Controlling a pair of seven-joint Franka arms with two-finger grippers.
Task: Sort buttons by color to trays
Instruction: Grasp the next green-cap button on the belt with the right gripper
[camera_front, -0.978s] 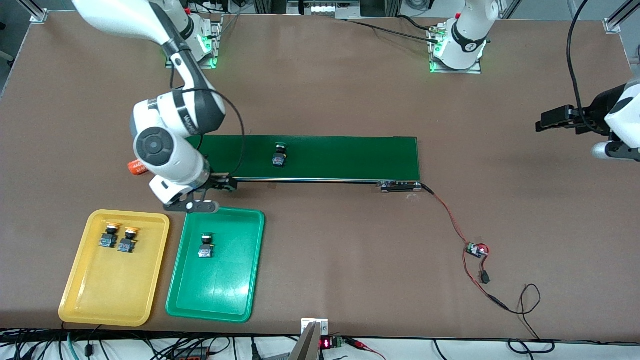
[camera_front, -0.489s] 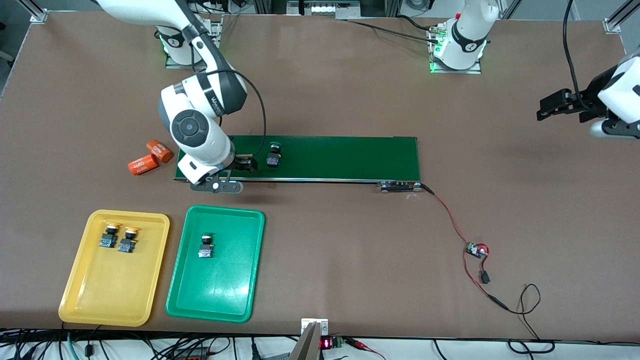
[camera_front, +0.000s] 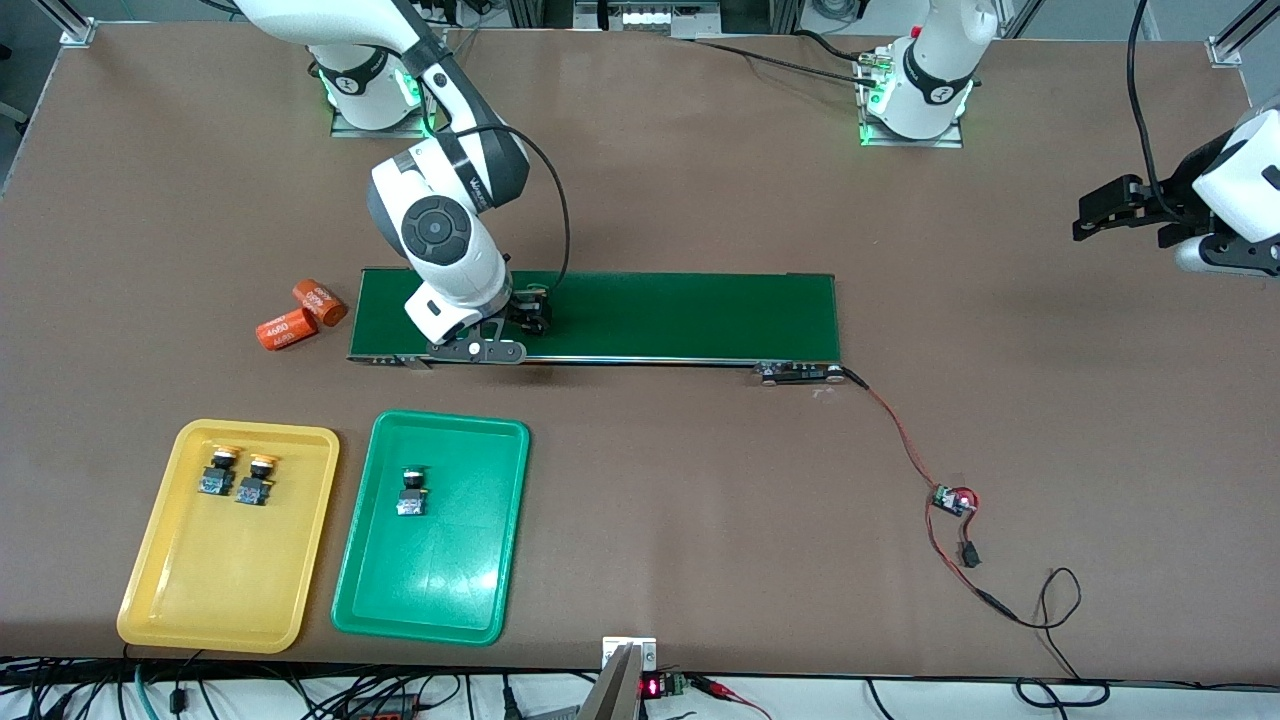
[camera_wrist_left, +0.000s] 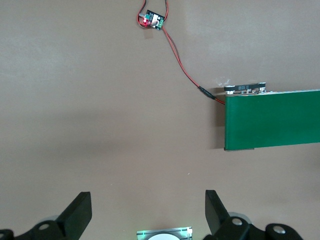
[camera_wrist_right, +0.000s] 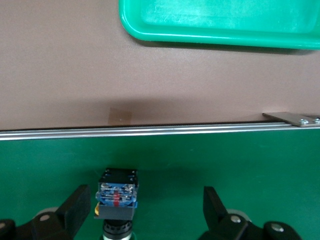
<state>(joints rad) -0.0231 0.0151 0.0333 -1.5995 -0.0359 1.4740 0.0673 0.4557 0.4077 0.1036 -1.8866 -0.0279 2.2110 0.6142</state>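
Front view: my right claw (camera_front: 528, 318) is low over the belt (camera_front: 680, 315), toward the right arm's end of it, and my wrist hides most of the last unsorted button (camera_front: 537, 308) there. The yellow tray (camera_front: 160, 600) holds two yellow buttons (camera_front: 240, 478) side by side. The green tray (camera_front: 440, 590), beside it, holds one green button (camera_front: 411, 492). Two orange cylinders (camera_front: 300, 315) lie on the desk (camera_front: 640, 180) just off the belt's end. My left claw (camera_front: 1110, 213) hangs high over the bare desk toward the left arm's end and waits.

Left wrist view: the left claw (camera_wrist_left: 149, 212) is spread wide and empty over bare desk. The belt's other end (camera_wrist_left: 270, 120) and a small circuit board (camera_wrist_left: 152, 21) with red wires are visible.

Right wrist view: the right claw (camera_wrist_right: 145, 207) is spread wide, holding nothing. The belt button (camera_wrist_right: 117, 194) lies between the fingers (camera_wrist_right: 77, 205), close to one of them and off centre. The green tray's edge (camera_wrist_right: 220, 32) lies past the belt rail.

Step in hand, by my judgement: approach for the pick of the fourth button. Its cap colour is not visible from here. Next move: centre the claw on the button body, lower, close, then carry it to the matching tray, presumably the green one.
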